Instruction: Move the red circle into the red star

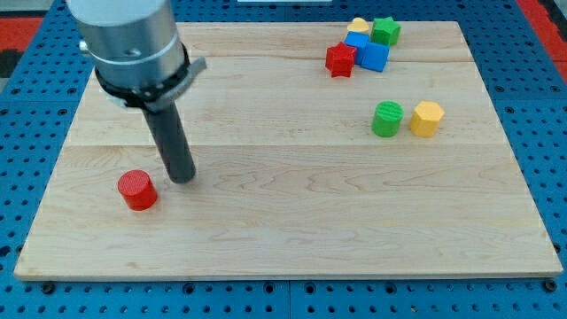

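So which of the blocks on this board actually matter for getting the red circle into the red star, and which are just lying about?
Belongs to the job:
- red circle, near the view's bottom left
- red star, in the cluster at the view's top right
- my tip, just right of the red circle

Just lying about:
- green star
- blue blocks
- yellow block behind them
- green circle
- yellow hexagon

A robotics lab bench — wooden board (292, 221) resting on blue perforated table (27, 80).
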